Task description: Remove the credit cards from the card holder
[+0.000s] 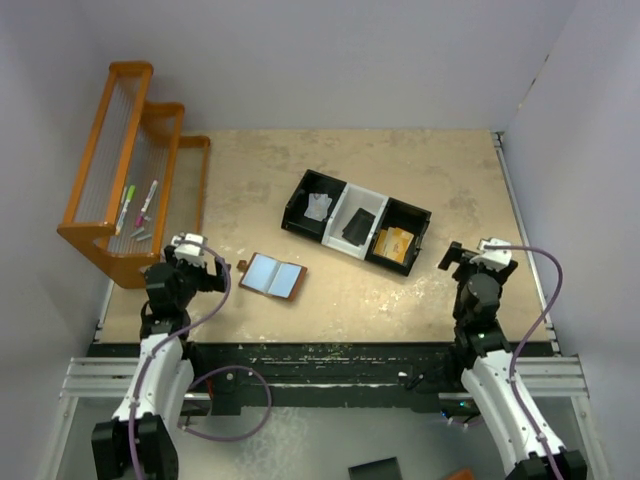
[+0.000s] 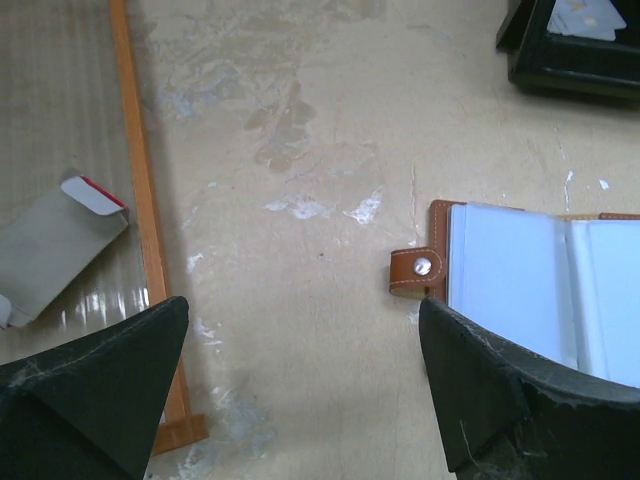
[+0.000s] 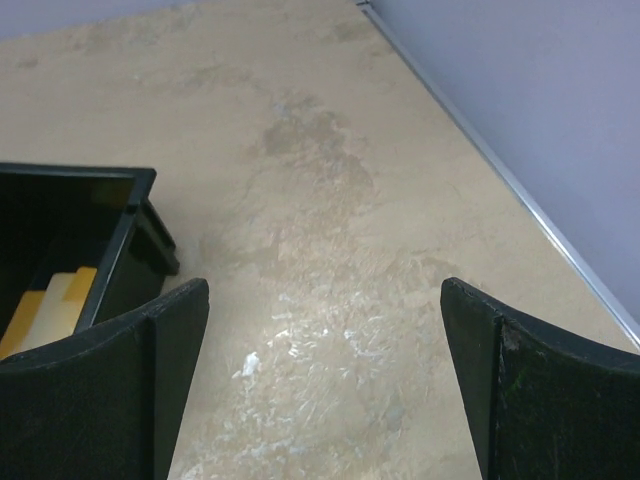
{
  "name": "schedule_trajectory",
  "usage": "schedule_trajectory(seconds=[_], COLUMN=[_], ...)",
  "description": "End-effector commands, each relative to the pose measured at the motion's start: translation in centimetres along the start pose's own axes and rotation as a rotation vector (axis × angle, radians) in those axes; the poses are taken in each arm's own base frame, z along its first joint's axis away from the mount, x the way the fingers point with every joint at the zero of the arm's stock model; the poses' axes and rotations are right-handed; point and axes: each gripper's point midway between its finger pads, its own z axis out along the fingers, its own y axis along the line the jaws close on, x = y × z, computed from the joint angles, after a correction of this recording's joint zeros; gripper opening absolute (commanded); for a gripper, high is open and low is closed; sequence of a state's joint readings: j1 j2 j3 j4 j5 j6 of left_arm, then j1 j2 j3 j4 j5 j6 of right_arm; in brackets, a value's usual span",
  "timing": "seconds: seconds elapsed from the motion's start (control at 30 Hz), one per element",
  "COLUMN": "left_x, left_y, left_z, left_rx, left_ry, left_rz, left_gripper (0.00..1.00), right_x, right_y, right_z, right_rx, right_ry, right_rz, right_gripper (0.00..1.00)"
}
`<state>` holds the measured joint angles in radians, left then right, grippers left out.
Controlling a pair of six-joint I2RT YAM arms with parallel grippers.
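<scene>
The card holder (image 1: 272, 276) lies open and flat on the table, a brown wallet showing its pale blue-grey sleeves. In the left wrist view the card holder (image 2: 540, 290) and its snap tab (image 2: 418, 270) sit just beyond my right-hand finger. A black credit card (image 1: 356, 228) rests in the tray's white middle compartment. A gold-orange credit card (image 1: 393, 243) is in the tray's right compartment, and its gold edge (image 3: 45, 305) shows in the right wrist view. My left gripper (image 1: 205, 252) (image 2: 300, 340) is open over bare table, left of the holder. My right gripper (image 1: 480, 252) (image 3: 325, 330) is open and empty, right of the tray.
The three-compartment tray (image 1: 334, 205) stands mid-table, with pale cards in its left compartment. An orange stepped rack (image 1: 130, 160) holding markers stands at the left, its base rail (image 2: 140, 200) close to my left finger. A metal rail (image 3: 490, 150) runs along the table's right edge.
</scene>
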<state>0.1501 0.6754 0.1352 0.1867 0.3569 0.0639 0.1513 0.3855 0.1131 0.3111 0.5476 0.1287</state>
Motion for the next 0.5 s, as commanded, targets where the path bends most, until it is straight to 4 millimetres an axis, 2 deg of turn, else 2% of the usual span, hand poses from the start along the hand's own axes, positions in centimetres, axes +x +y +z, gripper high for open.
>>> schedule_trajectory(seconds=[0.0, 0.1, 0.17, 0.23, 0.4, 0.47], left_x=[-3.1, -2.7, -2.6, -2.6, -2.4, -2.4], left_y=[-0.1, 0.8, 0.8, 0.5, 0.8, 0.7], left_z=[-0.5, -0.8, -1.4, -1.7, -1.1, -1.2], left_rx=[0.004, -0.059, -0.078, -0.065, -0.067, -0.067], left_ry=[-0.135, -0.144, -0.195, -0.205, -0.166, -0.174], left_rz=[0.056, 0.038, 0.041, 0.054, 0.043, 0.044], left_gripper=[0.99, 0.99, 0.99, 0.99, 0.99, 0.99], right_x=[-0.7, -0.8, -0.5, -0.6, -0.3, -0.2], right_y=[1.7, 1.9, 4.5, 5.8, 5.7, 4.8], right_z=[0.5, 0.5, -0.3, -1.4, -1.4, -0.9], right_rx=[-0.086, -0.1, -0.272, -0.378, -0.371, -0.308], right_ry=[-0.041, -0.042, -0.051, -0.099, -0.092, -0.08], right_rz=[-0.009, -0.016, -0.063, -0.102, -0.097, -0.068], right_gripper=[1.0, 0.99, 1.0, 1.0, 1.0, 1.0])
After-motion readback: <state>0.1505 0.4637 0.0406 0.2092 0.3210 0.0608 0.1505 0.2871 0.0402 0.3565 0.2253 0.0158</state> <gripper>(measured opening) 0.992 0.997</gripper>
